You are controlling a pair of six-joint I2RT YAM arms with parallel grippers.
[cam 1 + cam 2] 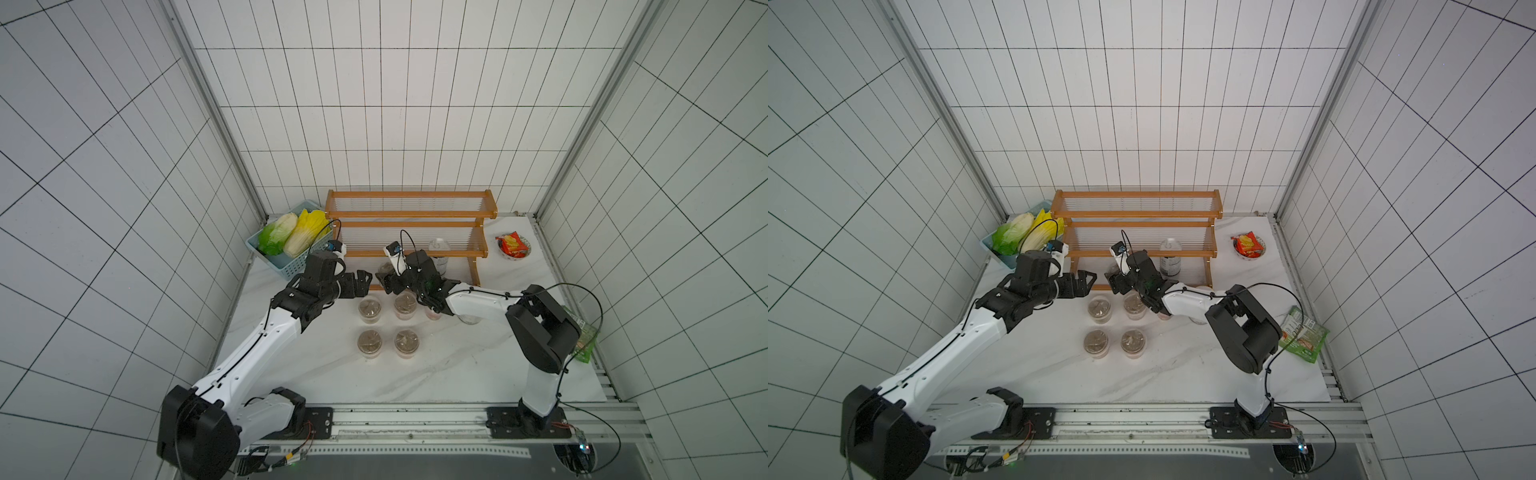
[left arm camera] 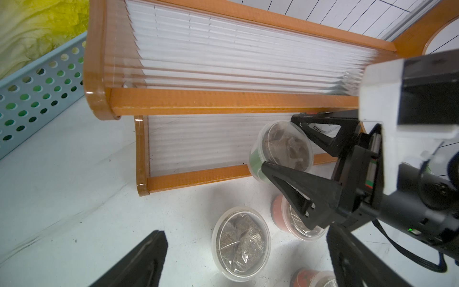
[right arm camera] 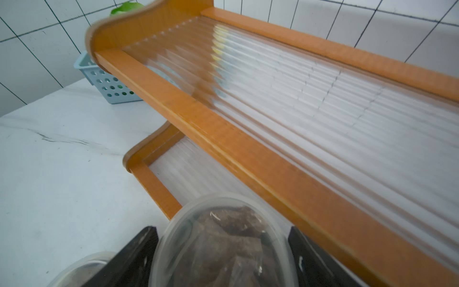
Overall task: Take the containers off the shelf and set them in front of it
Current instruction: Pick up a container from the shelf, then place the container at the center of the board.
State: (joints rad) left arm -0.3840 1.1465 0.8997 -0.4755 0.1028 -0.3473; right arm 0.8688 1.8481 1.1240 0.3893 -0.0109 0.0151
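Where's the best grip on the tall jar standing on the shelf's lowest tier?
The tall jar: probably grip its round body below the cap, across its width, coming in level from the front. It stands upright on the shelf with the middle tier over its top, so a top-down reach looks tighter.

The right gripper's (image 3: pixel 222 232) black jaws clasp a clear lidded cup (image 3: pixel 223 251) just beside the shelf's (image 3: pixel 223 129) lowest tier. A blue basket (image 3: pixel 109 87) sits beyond on the marble tabletop (image 3: pixel 62 161).
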